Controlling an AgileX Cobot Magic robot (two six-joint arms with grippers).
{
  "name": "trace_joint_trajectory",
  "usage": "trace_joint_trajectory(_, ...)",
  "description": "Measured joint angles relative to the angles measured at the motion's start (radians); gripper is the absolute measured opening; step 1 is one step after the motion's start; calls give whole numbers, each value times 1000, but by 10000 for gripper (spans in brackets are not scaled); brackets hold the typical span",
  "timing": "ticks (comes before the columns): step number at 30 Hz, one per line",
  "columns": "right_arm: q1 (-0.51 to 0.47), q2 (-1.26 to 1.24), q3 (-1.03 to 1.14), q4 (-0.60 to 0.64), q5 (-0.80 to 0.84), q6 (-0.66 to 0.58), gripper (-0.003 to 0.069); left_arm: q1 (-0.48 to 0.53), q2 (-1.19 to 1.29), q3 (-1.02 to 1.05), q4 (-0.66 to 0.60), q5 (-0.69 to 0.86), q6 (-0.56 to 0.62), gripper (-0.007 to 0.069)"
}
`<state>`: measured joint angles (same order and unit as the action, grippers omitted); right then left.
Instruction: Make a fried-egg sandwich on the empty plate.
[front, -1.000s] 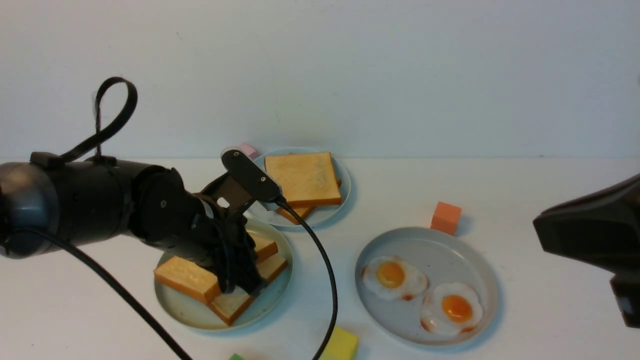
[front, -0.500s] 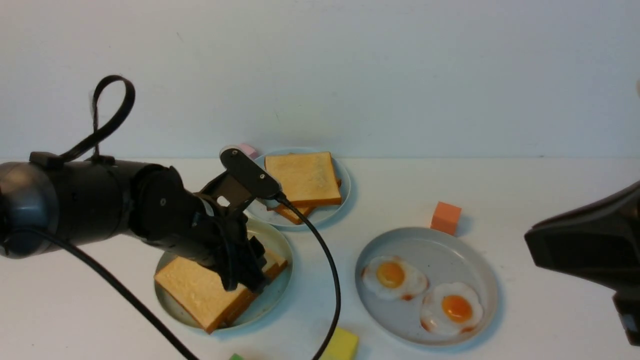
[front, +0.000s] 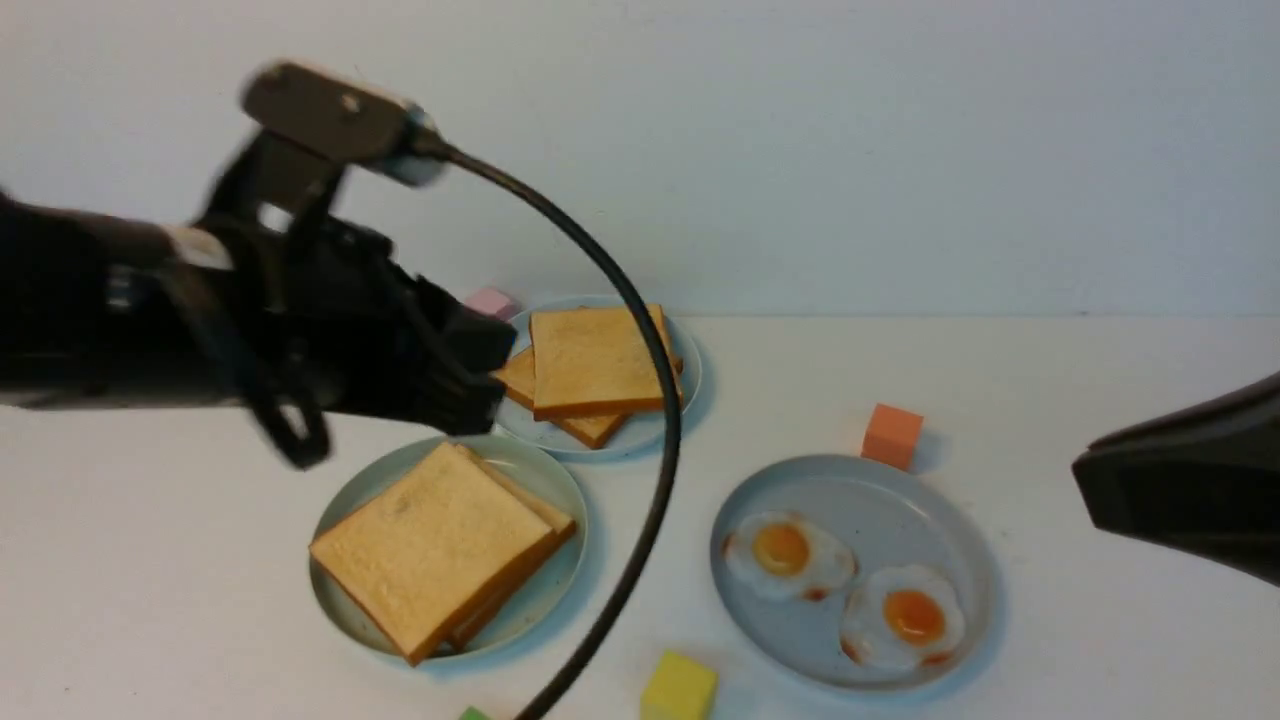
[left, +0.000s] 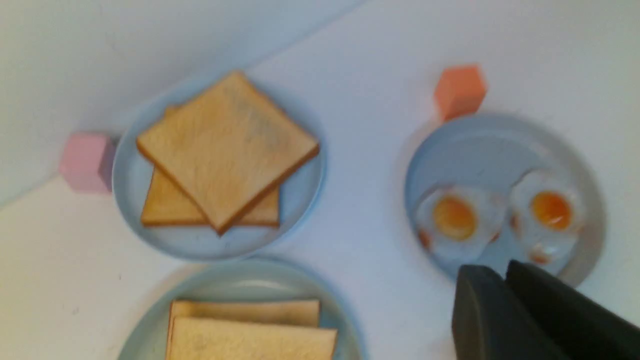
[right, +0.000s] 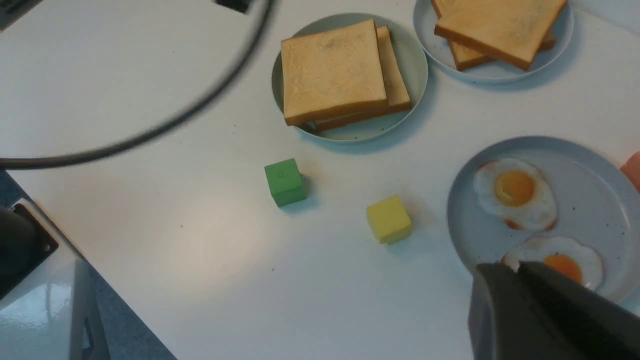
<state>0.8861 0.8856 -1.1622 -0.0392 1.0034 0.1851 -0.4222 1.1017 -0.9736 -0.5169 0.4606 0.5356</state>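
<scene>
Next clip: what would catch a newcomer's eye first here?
The blurred left arm with its looping black cable, raised at the front view's left. Below it, the stacked toast on the mint-green plate. To the right, two fried eggs on a grey-blue plate.

You've got the sandwich (front: 440, 548) sitting on the mint-green plate (front: 560, 580), near-left on the bench. It's two square golden-brown toast slices with darker crusts, stacked flat; the top slice is skewed and shifted off the lower one, so the lower slice's edge shows along one side. The stack is rotated roughly diamond-wise to you and one corner reaches out to the plate's near rim. No egg visible between the slices from any view. The plate is round and shallow with a low rim and dark specks.
</scene>
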Motion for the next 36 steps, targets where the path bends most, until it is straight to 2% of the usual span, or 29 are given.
trace_joint_trajectory(1, 0, -15, 0, 0, 3, 0, 72, 0, -77, 15, -14, 10, 0, -13)
trace_joint_trajectory(7, 0, -74, 2, 0, 38, 0, 42, 0, -440, 191, -58, 12, 0, -13)
trace_joint_trajectory(10, 0, -96, 6, 3, 44, 0, 0, 0, -645, 370, -123, -52, -1, -13)
trace_joint_trajectory(16, 0, -98, 12, 62, 56, 18, -2, 0, -890, 608, -165, -179, 0, -13)
trace_joint_trajectory(22, 0, -98, 12, 76, 64, 19, 0, 0, -934, 717, -170, -201, 0, -13)
trace_joint_trajectory(32, 0, -98, 12, 78, 69, 19, 3, 0, -934, 783, -170, -204, 0, -13)
trace_joint_trajectory(36, -60, -106, 12, 92, 71, 19, 6, 0, -934, 786, -170, -203, 0, -13)
